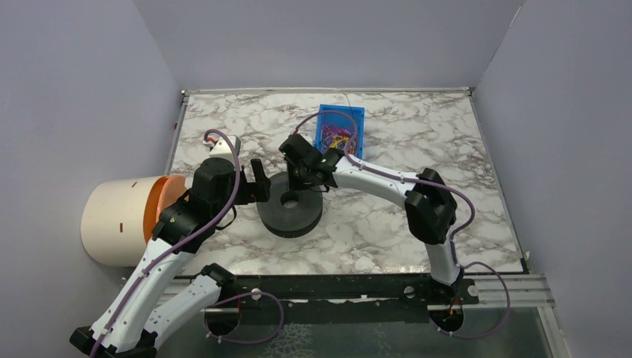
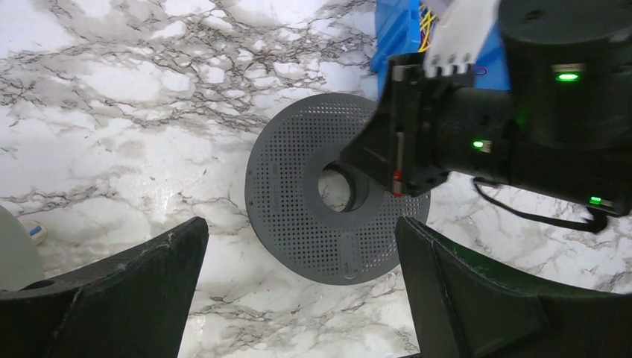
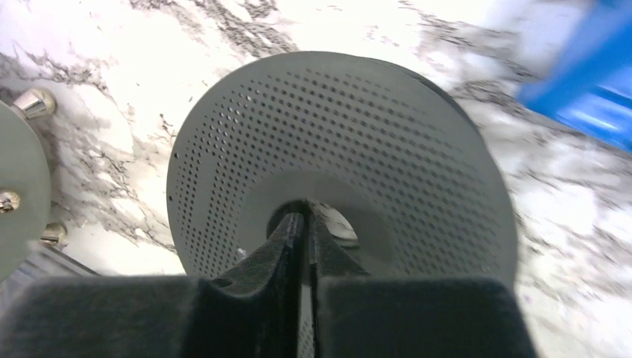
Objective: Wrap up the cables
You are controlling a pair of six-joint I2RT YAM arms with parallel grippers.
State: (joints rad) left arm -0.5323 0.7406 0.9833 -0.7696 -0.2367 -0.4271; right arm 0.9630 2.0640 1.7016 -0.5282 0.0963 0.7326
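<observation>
The cables (image 1: 339,138) lie as a tangle of thin yellow, red and purple wires in a blue tray (image 1: 358,119) at the back of the table; a few yellow strands show in the left wrist view (image 2: 426,15). A black perforated spool (image 1: 291,211) lies flat mid-table. My right gripper (image 1: 296,192) is shut, its tips (image 3: 305,212) at the back edge of the spool's (image 3: 358,127) centre hole, with no cable in it. My left gripper (image 1: 261,183) is open and empty just left of the spool (image 2: 298,224), its fingers (image 2: 149,283) apart above bare marble.
A cream cylinder with an orange inside (image 1: 119,220) lies on its side at the table's left edge, beside my left arm. The blue tray (image 3: 589,97) sits just behind the spool. Purple walls close in the table on three sides.
</observation>
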